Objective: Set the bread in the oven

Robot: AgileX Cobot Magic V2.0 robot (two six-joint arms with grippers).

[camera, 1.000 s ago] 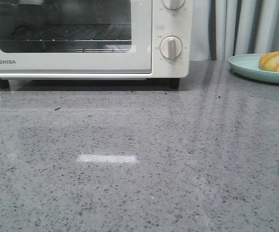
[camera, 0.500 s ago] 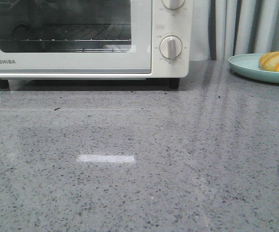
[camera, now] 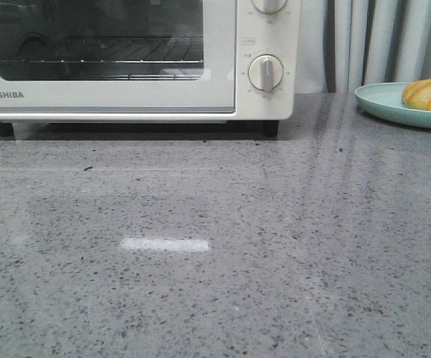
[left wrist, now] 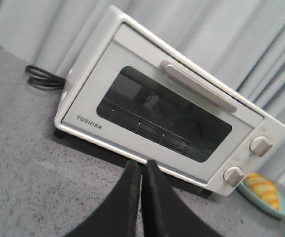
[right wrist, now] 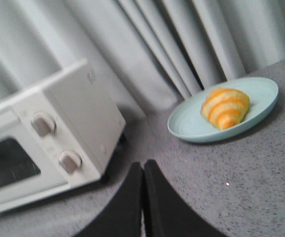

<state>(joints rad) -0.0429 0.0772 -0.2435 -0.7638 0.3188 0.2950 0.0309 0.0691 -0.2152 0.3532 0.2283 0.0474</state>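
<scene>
Bread (right wrist: 225,107) on pale blue plate (right wrist: 192,129), counter at 3 o'clock of oven (camera: 137,60), well apart. Door closed. Left tool (left wrist: 141,170), right tool (right wrist: 142,173): fingers pressed together, empty. Bread likely light, glossy (maybe slippery), soft; grip gently across thick middle.

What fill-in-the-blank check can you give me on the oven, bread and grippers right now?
The white Toshiba toaster oven has its glass door ____.
The striped golden-orange bread lies on a pale blue ____.
The left gripper has its fingers ____.
The right gripper holds ____.

Missing words: closed; plate; shut; nothing
</scene>
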